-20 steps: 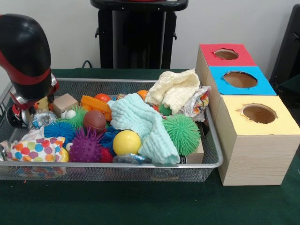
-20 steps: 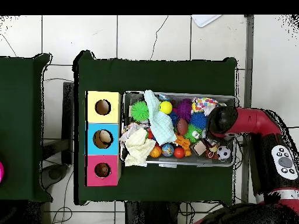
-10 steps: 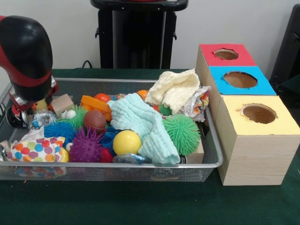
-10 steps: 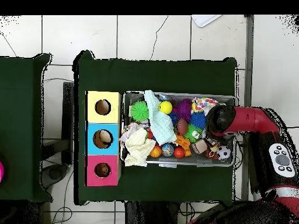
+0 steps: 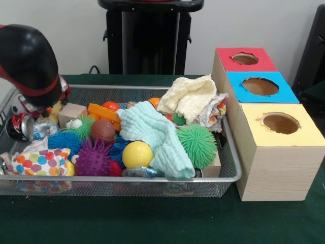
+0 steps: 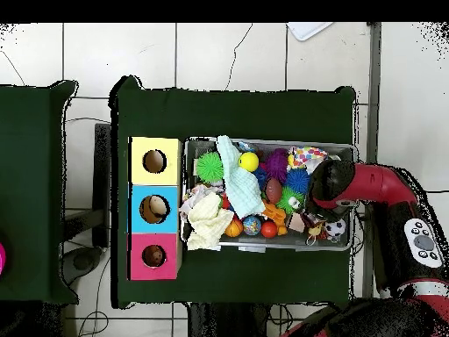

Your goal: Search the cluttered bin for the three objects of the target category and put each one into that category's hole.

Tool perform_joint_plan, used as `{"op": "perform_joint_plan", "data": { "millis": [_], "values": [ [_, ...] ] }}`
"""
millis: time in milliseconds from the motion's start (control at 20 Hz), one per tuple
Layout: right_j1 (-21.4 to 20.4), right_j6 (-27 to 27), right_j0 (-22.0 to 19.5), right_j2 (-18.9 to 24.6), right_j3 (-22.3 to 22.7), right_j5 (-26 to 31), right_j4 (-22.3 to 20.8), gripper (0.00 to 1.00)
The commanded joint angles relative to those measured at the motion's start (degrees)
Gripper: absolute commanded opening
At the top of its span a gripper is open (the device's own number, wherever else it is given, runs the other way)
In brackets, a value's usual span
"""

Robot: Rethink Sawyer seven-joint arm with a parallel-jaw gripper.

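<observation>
The cluttered bin fills the table's middle; the three holes sit along its right side. The gripper is open. Descend slowly, isolating one target.

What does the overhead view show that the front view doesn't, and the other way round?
Only the overhead view looks down into the three box holes: something pale lies in the blue-ringed hole and something sits in the red-ringed hole. It also shows tiled floor.

Only the front view shows the wooden box sides.

Both show the wire bin, its clutter, and the arm's red-and-black end over one end of it.
</observation>
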Motion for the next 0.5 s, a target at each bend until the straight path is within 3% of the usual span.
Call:
{"op": "perform_joint_plan", "data": {
  "millis": [50,300,500],
  "values": [
    [3.44,-4.7,-3.28,-0.84,6.25,8.98,5.21,1.0],
    [3.44,-3.76,-2.78,-1.35,6.7,9.27,6.07,1.0],
    [4.93,-2.27,-1.36,-3.26,4.16,2.38,1.5,1.0]
  ]
}}
